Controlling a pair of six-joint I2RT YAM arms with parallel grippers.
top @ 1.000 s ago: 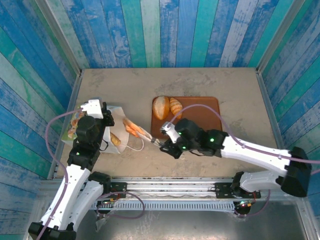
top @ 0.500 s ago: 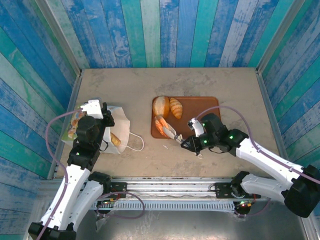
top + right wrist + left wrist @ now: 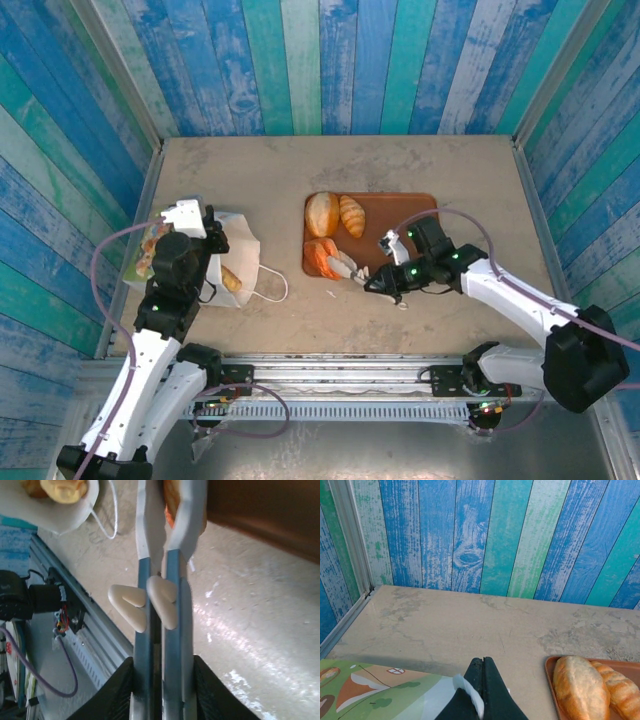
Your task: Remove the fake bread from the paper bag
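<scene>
Three pieces of fake bread lie clear of the paper bag on a brown tray at the middle of the counter: a pale roll and a ridged loaf side by side at the far edge, and an orange pastry at the near left corner. The right hand reaches across the tray with the long pale tips of its tongs close together on either side of that pastry (whether they grip it or have just let go cannot be told). The left hand is closed tight on the bag's white rim, and the bag lies on its side at the counter's left, well apart from the tray. One golden roll shows in the bag's mouth, so the job looks past halfway but unfinished. Anything deeper in the bag is hidden.
</scene>
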